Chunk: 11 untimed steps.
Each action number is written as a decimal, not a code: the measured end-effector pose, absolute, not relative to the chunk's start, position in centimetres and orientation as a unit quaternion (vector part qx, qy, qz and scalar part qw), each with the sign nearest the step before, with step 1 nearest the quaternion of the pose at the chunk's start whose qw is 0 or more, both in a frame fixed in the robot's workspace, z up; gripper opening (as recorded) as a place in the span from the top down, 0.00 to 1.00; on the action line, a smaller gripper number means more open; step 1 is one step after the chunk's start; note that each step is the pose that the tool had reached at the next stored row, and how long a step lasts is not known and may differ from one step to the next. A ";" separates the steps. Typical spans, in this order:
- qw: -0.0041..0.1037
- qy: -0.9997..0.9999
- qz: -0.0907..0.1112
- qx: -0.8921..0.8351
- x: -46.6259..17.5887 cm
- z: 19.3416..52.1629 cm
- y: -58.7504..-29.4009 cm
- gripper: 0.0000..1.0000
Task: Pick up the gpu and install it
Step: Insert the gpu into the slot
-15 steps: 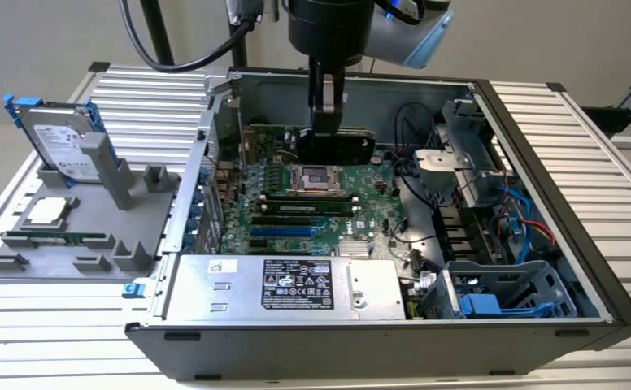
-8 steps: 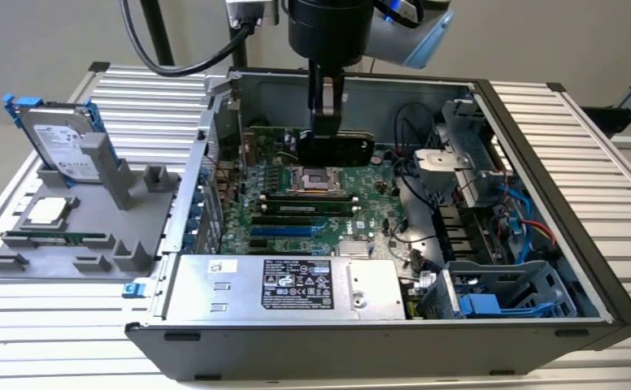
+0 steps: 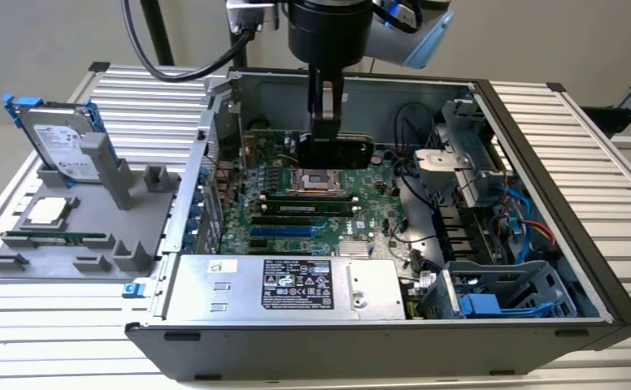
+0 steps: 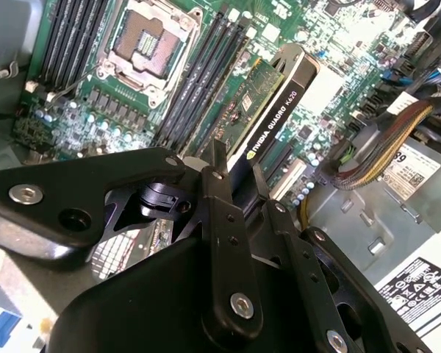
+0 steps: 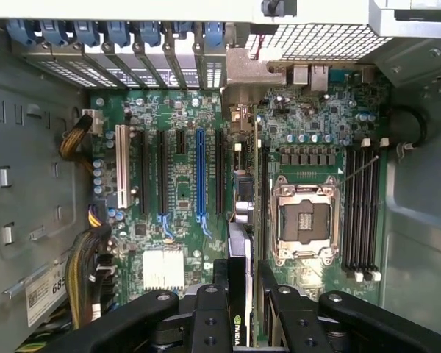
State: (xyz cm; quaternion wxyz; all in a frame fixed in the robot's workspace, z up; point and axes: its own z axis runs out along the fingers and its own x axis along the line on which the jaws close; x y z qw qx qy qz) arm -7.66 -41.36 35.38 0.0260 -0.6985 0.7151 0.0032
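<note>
Now jaws clamped on gpu [image 4: 268, 121] edge, above motherboard [image 5: 176, 213].

Black gripper [image 4: 235, 173] with silver screw heads, beneath a dark cylindrical wrist, pale blue joint cap, black cables.

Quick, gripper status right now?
Gripper: closed on the gpu, held edge-on above the motherboard inside the open case.
</note>
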 end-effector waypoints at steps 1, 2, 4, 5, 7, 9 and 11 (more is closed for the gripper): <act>0.026 0.715 0.003 -0.698 -7.7 35.3 -41.4 1.00; 0.026 0.715 0.003 -0.698 -7.7 35.3 -41.4 1.00; 0.026 0.715 0.003 -0.698 -7.7 35.2 -41.4 1.00; 0.026 0.715 0.003 -0.698 -7.7 35.1 -41.4 1.00; 0.026 0.715 0.003 -0.698 -7.7 35.0 -41.4 1.00; 0.026 0.715 0.003 -0.698 -7.7 35.0 -41.4 1.00; 0.026 0.715 0.003 -0.698 -7.7 34.9 -41.4 1.00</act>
